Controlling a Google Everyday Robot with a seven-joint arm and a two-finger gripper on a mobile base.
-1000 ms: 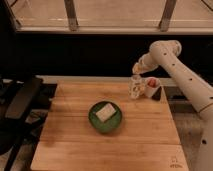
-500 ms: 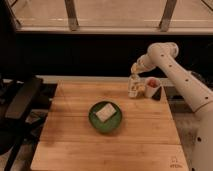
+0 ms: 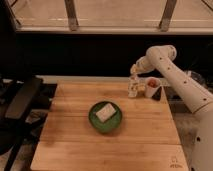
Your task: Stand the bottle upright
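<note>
A small whitish-clear shape shows against the wooden table (image 3: 75, 140), near its far right corner. My gripper (image 3: 134, 76) points down over the table. Whether the shape is part of my gripper or something separate cannot be told, nor whether my gripper touches anything there. The white arm (image 3: 172, 70) reaches in from the right.
A white cup with red contents (image 3: 151, 86) stands just right of my gripper, with a dark object (image 3: 158, 93) beside it. A green bowl holding a white block (image 3: 105, 117) sits mid-table. A black chair (image 3: 22, 100) stands at the table's left. A dark wall under a window lies behind.
The gripper has shifted slightly left and down.
</note>
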